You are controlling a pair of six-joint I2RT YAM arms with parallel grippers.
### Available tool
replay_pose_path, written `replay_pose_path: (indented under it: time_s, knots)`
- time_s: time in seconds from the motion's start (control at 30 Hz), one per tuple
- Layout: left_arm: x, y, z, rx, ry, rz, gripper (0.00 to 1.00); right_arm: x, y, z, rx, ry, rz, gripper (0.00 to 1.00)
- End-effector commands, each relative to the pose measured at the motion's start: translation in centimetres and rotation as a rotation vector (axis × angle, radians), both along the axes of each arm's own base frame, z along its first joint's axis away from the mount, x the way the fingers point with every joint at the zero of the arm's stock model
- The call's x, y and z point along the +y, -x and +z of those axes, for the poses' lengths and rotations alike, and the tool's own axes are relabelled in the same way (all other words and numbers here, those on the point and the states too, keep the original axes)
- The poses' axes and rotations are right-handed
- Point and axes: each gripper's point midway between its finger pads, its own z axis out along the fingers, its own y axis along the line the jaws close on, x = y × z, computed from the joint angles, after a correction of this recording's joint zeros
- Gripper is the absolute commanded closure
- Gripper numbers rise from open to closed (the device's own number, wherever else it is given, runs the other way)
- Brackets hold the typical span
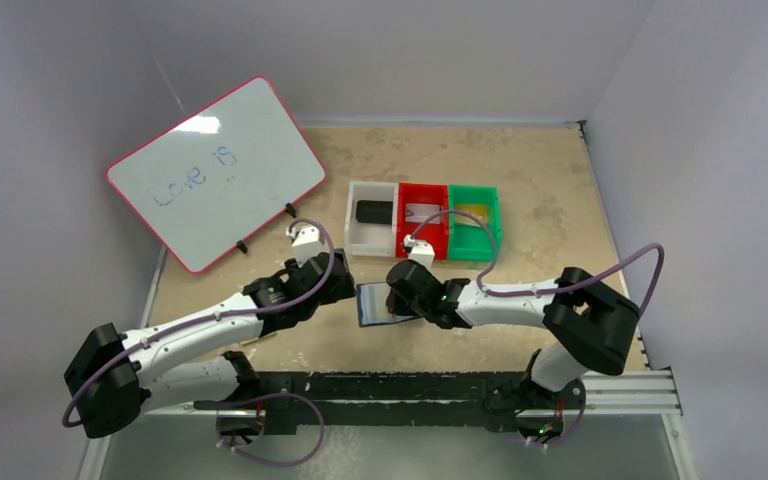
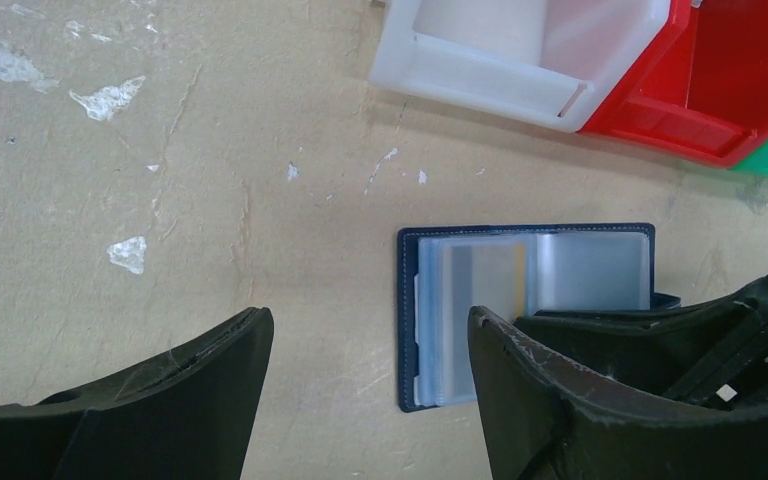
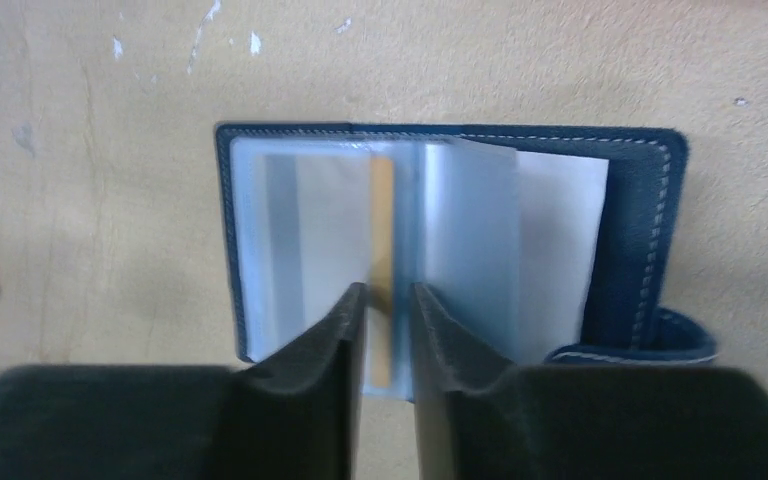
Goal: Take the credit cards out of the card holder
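Observation:
The navy card holder (image 1: 375,303) (image 2: 520,240) (image 3: 640,230) lies open and flat on the table, its clear sleeves fanned out. A tan credit card (image 3: 382,220) shows edge-on in the middle sleeves, and a greyish card (image 3: 300,230) (image 2: 480,275) sits in the left sleeve. My right gripper (image 1: 402,300) (image 3: 388,295) is at the holder's near edge, narrowed onto the middle sleeve with the tan card's edge between its tips. My left gripper (image 1: 348,287) (image 2: 370,320) hovers open over the holder's left edge, holding nothing.
Three bins stand just behind the holder: white (image 1: 360,238) (image 2: 480,85) with a black item (image 1: 372,210) inside, red (image 1: 422,240) (image 2: 700,130) and green (image 1: 474,240). A pink-framed whiteboard (image 1: 215,185) leans at the back left. The two arms almost meet over the holder.

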Motion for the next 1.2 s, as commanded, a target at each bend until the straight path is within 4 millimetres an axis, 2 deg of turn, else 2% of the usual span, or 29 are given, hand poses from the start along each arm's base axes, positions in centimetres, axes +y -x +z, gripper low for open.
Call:
replay_pose_path:
  time_s: [0.0,0.27,0.5,0.7,0.87,1.1,1.17]
  knots:
    - [-0.7,-0.9,1.4,-0.045,0.047,0.012,0.29,0.1,-0.7,2.0,-0.046,-0.032,0.005,0.66]
    - [2.1,-1.3,3.1,-0.113,0.027,0.132,0.29,0.9,-0.5,2.8,-0.083,0.069,0.072,0.44]
    - [3.1,-1.2,3.6,-0.132,0.022,0.16,0.29,1.3,-0.3,1.1,-0.072,0.226,0.088,0.36]
    - [3.2,-1.2,3.5,-0.131,0.014,0.162,0.29,0.6,-0.2,0.2,-0.059,0.281,0.067,0.38]
    - [2.9,-1.3,3.4,-0.125,0.013,0.155,0.29,0.5,0.1,-0.2,-0.048,0.268,0.067,0.5]
    - [2.6,-1.3,3.3,-0.119,0.014,0.146,0.29,0.0,0.5,-1.3,-0.019,0.295,0.056,0.53]
    - [2.7,-1.3,3.3,-0.119,0.015,0.145,0.29,0.2,0.7,-1.4,-0.01,0.28,0.062,0.58]
